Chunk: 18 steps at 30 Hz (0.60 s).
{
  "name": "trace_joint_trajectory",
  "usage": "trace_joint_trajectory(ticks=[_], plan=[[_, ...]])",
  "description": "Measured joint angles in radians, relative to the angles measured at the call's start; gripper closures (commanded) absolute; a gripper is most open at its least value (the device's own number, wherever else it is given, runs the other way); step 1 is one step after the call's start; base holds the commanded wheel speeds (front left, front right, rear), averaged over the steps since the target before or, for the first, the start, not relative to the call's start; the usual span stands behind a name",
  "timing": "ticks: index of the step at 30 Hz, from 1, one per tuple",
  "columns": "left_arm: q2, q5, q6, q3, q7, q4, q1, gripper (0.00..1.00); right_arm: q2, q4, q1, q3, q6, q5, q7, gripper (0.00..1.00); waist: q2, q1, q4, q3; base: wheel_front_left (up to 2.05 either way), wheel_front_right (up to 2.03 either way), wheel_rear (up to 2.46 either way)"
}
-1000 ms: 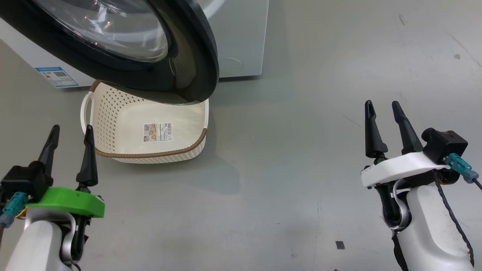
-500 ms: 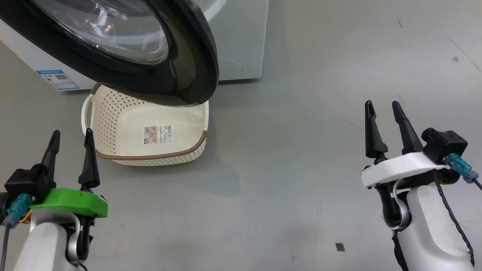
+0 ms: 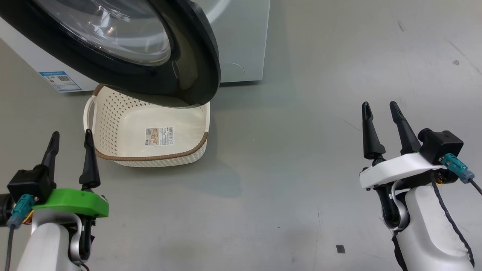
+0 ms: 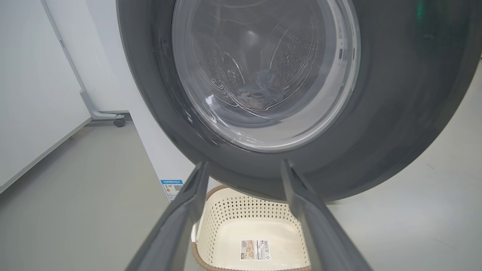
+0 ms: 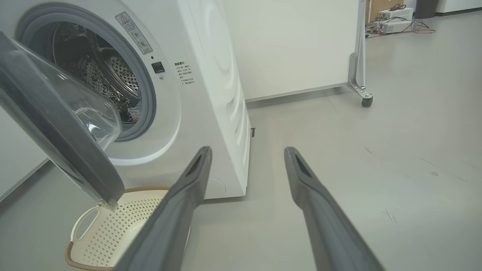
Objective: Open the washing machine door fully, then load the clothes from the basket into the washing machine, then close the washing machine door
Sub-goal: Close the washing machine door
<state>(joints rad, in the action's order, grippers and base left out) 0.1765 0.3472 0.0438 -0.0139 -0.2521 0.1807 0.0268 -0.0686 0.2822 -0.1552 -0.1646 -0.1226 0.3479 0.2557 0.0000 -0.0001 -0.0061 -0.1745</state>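
Barely anything is changing since a second ago: the head view is sliding a touch, which is the camera, and the left gripper (image 3: 72, 132) is sitting slightly lower at 8 o'clock, while the right gripper (image 3: 378, 103) is hovering at 3 o'clock. Both sets of fingers are standing spread apart and holding nothing. Judging by the scene, the loading is looking finished: the basket (image 3: 150, 157) is lying empty on the floor at 10 o'clock, its bottom sticker showing, and a bluish bundle that looks like the clothes (image 4: 263, 88) is resting low in the drum, seen through the glass from the left wrist. What is remaining is the closing, since the washing machine door (image 3: 196, 56) is hanging partly open at 11 o'clock, its lower edge reaching out over the far side of the basket. The washing machine (image 3: 241, 37) is standing behind it at 12 o'clock. Neither gripper is touching the door; both are well apart from it. A wheeled white panel (image 5: 357, 56) is standing well off at 1 o'clock in the right wrist view, out of the way; only the basket under the door is looking like a possible snag.
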Motion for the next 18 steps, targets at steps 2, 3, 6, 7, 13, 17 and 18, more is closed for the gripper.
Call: trace_joint_trajectory(ticks=[2, 3, 6, 7, 13, 17, 18], plan=[[-0.001, -0.004, 0.000, 0.005, 0.000, 0.001, 0.000, 0.00, -0.001, 0.001, 0.000, -0.002, 0.000, -0.006, 0.000, 0.00, 0.0000, 0.0000, 0.000, 0.001, 0.00, 0.00, 0.00], [-0.002, -0.004, 0.000, 0.007, 0.000, 0.001, 0.000, 0.00, -0.004, 0.003, 0.000, -0.005, 0.000, -0.015, 0.000, 0.00, 0.0000, 0.0000, 0.000, 0.002, 0.00, 0.00, 0.00], [-0.003, -0.007, 0.000, 0.010, 0.000, 0.002, 0.000, 0.00, -0.005, 0.004, 0.000, -0.005, 0.000, -0.019, 0.000, 0.00, 0.0000, 0.0000, 0.000, 0.003, 0.00, 0.00, 0.00], [-0.004, -0.012, 0.001, 0.011, 0.000, 0.002, 0.000, 0.00, -0.005, 0.005, 0.000, -0.005, 0.000, -0.020, 0.000, 0.00, 0.0000, 0.0000, 0.000, 0.003, 0.00, 0.00, 0.00], [-0.010, -0.021, 0.010, 0.015, 0.000, 0.004, 0.000, 0.00, -0.007, 0.011, 0.000, -0.004, 0.000, -0.037, 0.000, 0.00, 0.0000, 0.0001, 0.001, 0.008, 0.00, 0.00, 0.00], [-0.020, -0.022, 0.013, 0.022, 0.000, 0.005, 0.000, 0.00, -0.007, 0.015, 0.001, -0.003, 0.000, -0.043, 0.000, 0.00, 0.0001, 0.0000, 0.003, 0.011, 0.00, 0.00, 0.00], [-0.023, -0.022, 0.017, 0.024, 0.000, 0.005, 0.000, 0.00, -0.007, 0.016, 0.001, -0.002, 0.000, -0.043, 0.000, 0.00, 0.0000, 0.0000, 0.003, 0.012, 0.00, 0.00, 0.00]])
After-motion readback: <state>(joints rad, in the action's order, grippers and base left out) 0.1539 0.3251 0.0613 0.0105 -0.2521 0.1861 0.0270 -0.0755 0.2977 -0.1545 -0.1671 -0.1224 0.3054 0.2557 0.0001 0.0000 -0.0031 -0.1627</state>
